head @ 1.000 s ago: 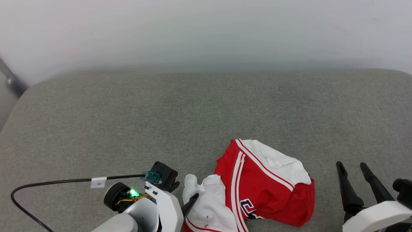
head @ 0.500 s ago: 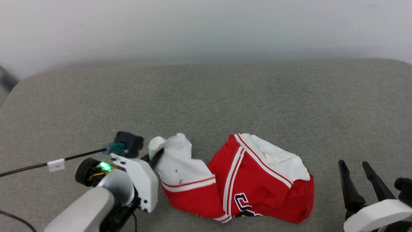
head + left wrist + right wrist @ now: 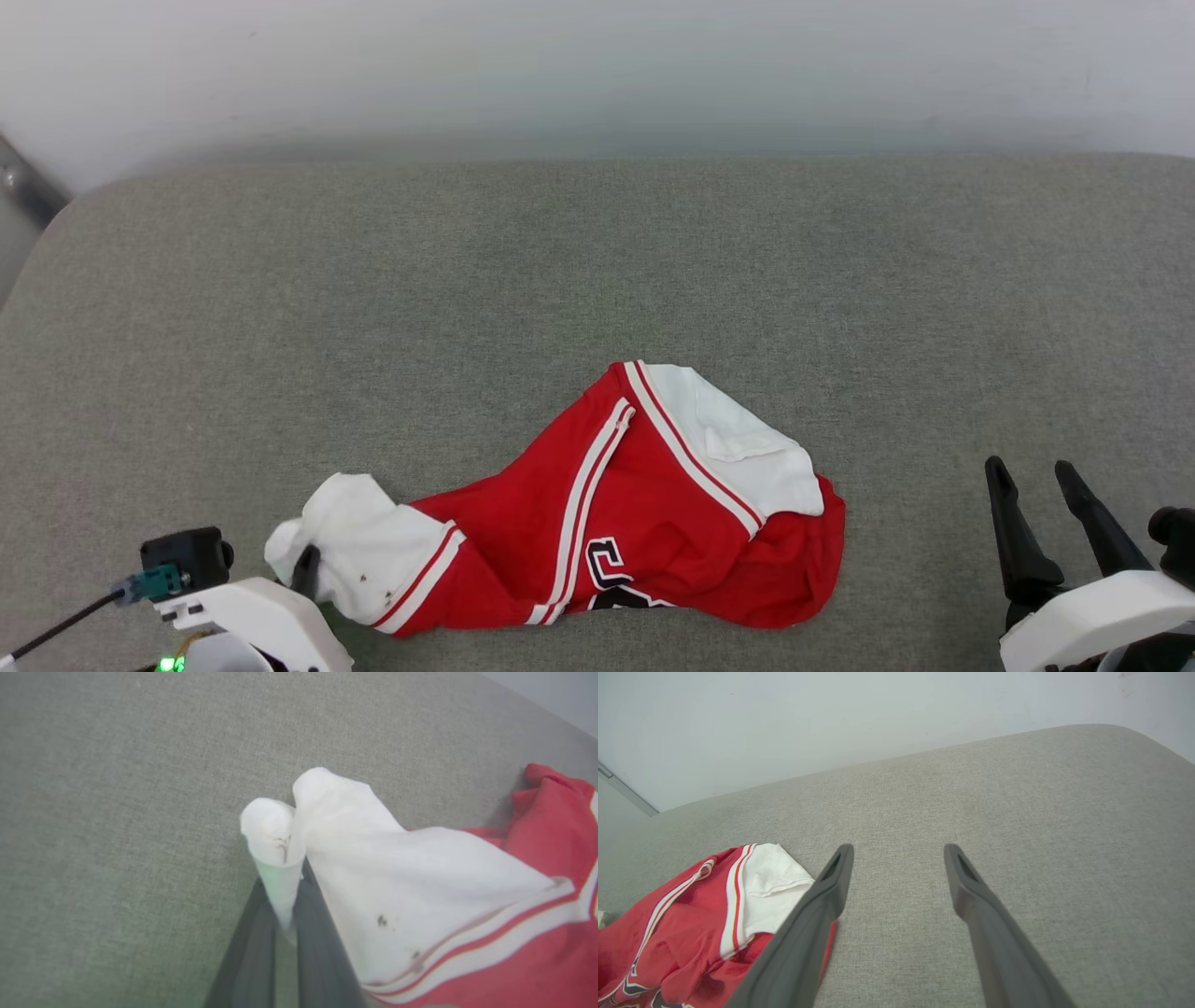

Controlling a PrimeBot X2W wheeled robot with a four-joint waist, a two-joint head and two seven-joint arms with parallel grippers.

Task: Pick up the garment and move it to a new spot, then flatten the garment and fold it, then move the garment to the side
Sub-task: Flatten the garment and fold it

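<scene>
The garment (image 3: 635, 509) is a red jersey with white sleeves and striped trim, lying stretched and rumpled on the grey cushion, with part of its black lettering showing. At the lower left, my left gripper (image 3: 303, 567) is shut on the tip of its white sleeve (image 3: 359, 546). In the left wrist view the dark fingers (image 3: 252, 961) pinch a fold of that white sleeve (image 3: 275, 858), and the red body (image 3: 556, 816) trails off to the right. My right gripper (image 3: 1032, 476) stands open at the lower right, apart from the garment (image 3: 691, 914); its own view shows the gripper (image 3: 899, 851) with nothing between its fingers.
The grey cushioned surface (image 3: 467, 280) stretches wide behind and to both sides of the garment. A pale wall (image 3: 597, 75) runs along its far edge. A black cable (image 3: 56, 625) trails from my left wrist at the lower left corner.
My left gripper closed on the white sleeve and pulled it left and toward me, stretching the garment out. The right gripper stayed put. The head view shifted slightly.
</scene>
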